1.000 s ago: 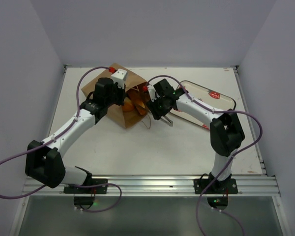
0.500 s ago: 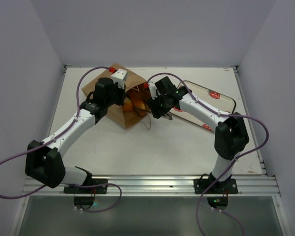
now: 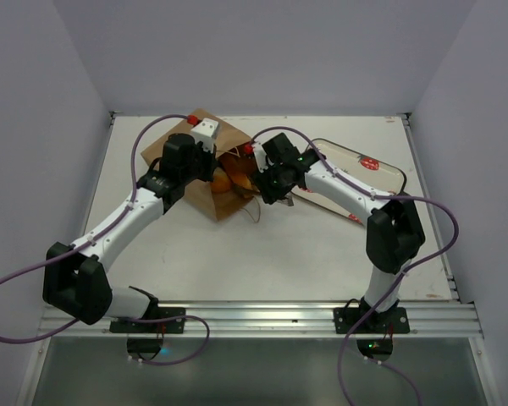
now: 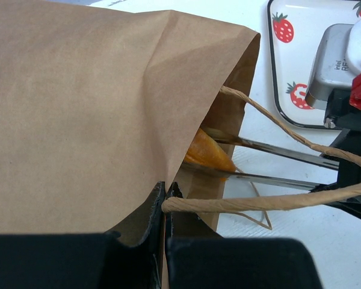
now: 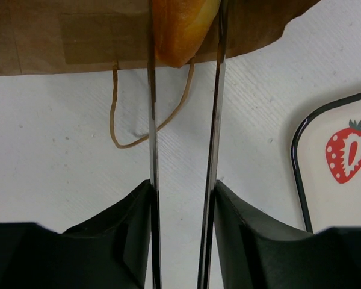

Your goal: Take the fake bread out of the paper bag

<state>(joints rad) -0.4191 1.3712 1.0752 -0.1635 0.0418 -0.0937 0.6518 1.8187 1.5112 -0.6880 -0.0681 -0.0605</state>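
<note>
Left end effector (image 4: 165, 194): pressed together, pinching the rim of the paper bag (image 4: 78, 108).
Paper bag: lying on the bench (image 3: 279, 245), upper centre-left of the overhead view.
Fake bread (image 5: 182, 27): at the bag's mouth.
Right end effector (image 4: 200, 150): slightly spread, blades clamping the fake bread.

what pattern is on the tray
The tray is white with red strawberries and a dark rim; clearest in the left wrist view.

Handle (image 4: 271, 201) across paper bag (image 4: 78, 108) mouth
</note>
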